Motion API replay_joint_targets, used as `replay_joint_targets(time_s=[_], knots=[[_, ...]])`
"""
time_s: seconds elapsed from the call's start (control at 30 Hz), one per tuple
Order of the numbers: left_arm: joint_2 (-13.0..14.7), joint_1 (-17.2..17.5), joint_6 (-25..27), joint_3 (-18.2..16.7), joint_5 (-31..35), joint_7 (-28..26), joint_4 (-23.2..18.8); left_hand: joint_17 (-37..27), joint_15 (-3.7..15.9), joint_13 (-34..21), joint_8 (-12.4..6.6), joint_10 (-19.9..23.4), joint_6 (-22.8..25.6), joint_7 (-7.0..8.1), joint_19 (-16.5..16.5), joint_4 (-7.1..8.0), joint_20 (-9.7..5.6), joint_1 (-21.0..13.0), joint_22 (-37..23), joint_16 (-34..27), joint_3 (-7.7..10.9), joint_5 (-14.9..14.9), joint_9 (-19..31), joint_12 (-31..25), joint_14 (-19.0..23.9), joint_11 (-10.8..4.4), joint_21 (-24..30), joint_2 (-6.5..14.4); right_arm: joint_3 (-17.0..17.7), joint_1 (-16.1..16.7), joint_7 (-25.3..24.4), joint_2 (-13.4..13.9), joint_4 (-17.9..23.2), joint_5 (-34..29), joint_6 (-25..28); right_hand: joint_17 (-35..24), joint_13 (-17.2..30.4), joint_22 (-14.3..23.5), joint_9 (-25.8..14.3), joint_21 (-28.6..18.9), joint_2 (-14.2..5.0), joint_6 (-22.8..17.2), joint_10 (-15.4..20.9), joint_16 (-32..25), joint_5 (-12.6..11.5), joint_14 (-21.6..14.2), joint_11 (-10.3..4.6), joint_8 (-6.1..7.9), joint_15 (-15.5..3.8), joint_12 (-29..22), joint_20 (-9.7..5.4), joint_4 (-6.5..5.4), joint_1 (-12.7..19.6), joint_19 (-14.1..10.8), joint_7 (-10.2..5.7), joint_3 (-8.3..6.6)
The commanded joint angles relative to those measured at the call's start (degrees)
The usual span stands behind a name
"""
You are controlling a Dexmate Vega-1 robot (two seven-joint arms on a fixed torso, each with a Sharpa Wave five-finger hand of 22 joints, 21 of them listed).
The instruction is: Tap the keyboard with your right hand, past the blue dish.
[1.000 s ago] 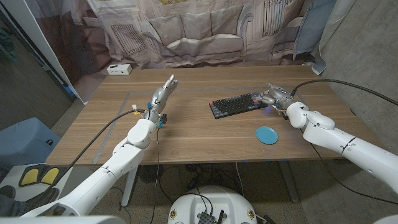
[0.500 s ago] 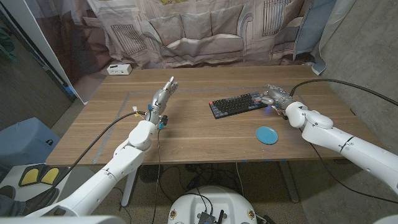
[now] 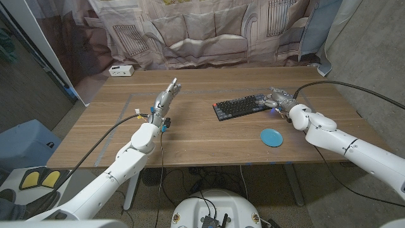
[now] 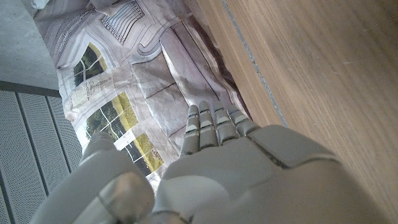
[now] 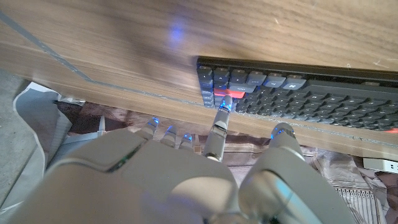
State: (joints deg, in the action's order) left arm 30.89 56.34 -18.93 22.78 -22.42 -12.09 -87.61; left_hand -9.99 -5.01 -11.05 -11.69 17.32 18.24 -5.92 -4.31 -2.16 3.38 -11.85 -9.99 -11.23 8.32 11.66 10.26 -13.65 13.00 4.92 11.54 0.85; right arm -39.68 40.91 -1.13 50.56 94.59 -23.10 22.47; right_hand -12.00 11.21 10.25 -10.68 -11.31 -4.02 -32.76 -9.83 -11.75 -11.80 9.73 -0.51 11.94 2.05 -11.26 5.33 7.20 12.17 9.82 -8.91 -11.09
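Note:
A dark keyboard (image 3: 239, 106) lies slantwise on the wooden table (image 3: 190, 142), right of centre. My right hand (image 3: 278, 99) is at the keyboard's right end, beyond the round blue dish (image 3: 272, 137), which lies nearer the front edge. In the right wrist view one finger (image 5: 219, 124) stretches out to the end keys of the keyboard (image 5: 298, 93), beside a red key (image 5: 225, 94), while the other fingers are curled in. It holds nothing. My left hand (image 3: 165, 98) stands raised over the table's left-middle, fingers straight and together, holding nothing (image 4: 217, 162).
A small white box (image 3: 120, 70) sits at the table's far left corner. A printed cloth backdrop (image 3: 209, 31) hangs behind the table. Cables run along both arms.
My right forearm has edged slightly left; its hand stays at the keyboard's right end. The left arm has not moved.

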Motion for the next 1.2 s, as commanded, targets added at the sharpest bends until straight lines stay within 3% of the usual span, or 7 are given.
replay_joint_targets(time_s=[0.03,0.47,0.77,1.2], knots=[[0.2,0.5,0.1,-0.2,-0.1,-0.4,-0.5,-0.3,0.34,-0.3,0.10,0.4,0.6,0.07,-0.2,-0.22,0.23,-0.1,-0.2,0.0,0.00,-0.1,0.2,0.1,0.5,-0.18,0.0,0.3,-1.1,-1.1,0.9,-0.7,-1.0,-0.6,0.1,0.0,0.1,0.1,-0.1,-0.5,-0.52,-0.1,-0.2,-0.3,0.2,8.9,-0.10,0.05,0.35,-0.5,0.13,0.26,0.3,5.6,-0.04,-0.45],[0.4,1.2,0.0,-0.6,-0.4,-0.6,-0.8,-0.3,0.37,-0.3,0.15,0.5,0.7,0.13,-0.2,-0.26,0.24,-0.1,-0.2,0.0,-0.01,-0.2,0.2,0.1,0.7,-0.04,-0.1,0.4,-1.8,-1.7,1.7,-1.0,-1.3,-1.1,0.6,0.0,0.1,0.1,-0.1,-0.5,-0.44,-0.3,0.4,-0.4,0.3,8.5,0.19,-0.01,0.44,-0.7,0.13,0.43,0.4,5.4,-0.01,-0.57],[0.5,1.3,-0.3,-0.6,-0.5,-0.4,-0.6,-0.3,0.50,-0.3,0.17,0.7,0.8,0.14,-0.2,-0.29,0.21,-0.1,-0.2,0.0,-0.02,-0.2,0.2,0.1,0.8,-0.04,-0.1,0.4,-2.0,-1.5,2.0,-0.8,-0.5,-1.7,2.0,0.0,0.1,0.1,-0.2,-0.6,-0.33,-3.0,1.3,-0.6,0.5,8.1,0.08,0.84,0.58,-1.0,0.26,0.56,0.5,5.2,0.01,-0.68],[0.5,1.5,-0.6,-0.6,-0.6,0.0,-0.5,-0.3,0.46,-0.3,0.20,0.7,0.9,0.04,-0.2,-0.33,0.17,-0.1,-0.2,0.1,-0.03,-0.2,0.2,0.2,0.8,-0.02,-0.1,0.5,-2.3,-1.3,2.5,-0.4,0.6,-2.5,3.1,0.0,0.0,0.1,-0.2,-0.6,-0.33,-3.9,2.5,-0.8,0.6,7.5,-0.08,0.94,0.69,-1.3,0.30,0.62,0.6,5.0,-0.10,-0.79]])
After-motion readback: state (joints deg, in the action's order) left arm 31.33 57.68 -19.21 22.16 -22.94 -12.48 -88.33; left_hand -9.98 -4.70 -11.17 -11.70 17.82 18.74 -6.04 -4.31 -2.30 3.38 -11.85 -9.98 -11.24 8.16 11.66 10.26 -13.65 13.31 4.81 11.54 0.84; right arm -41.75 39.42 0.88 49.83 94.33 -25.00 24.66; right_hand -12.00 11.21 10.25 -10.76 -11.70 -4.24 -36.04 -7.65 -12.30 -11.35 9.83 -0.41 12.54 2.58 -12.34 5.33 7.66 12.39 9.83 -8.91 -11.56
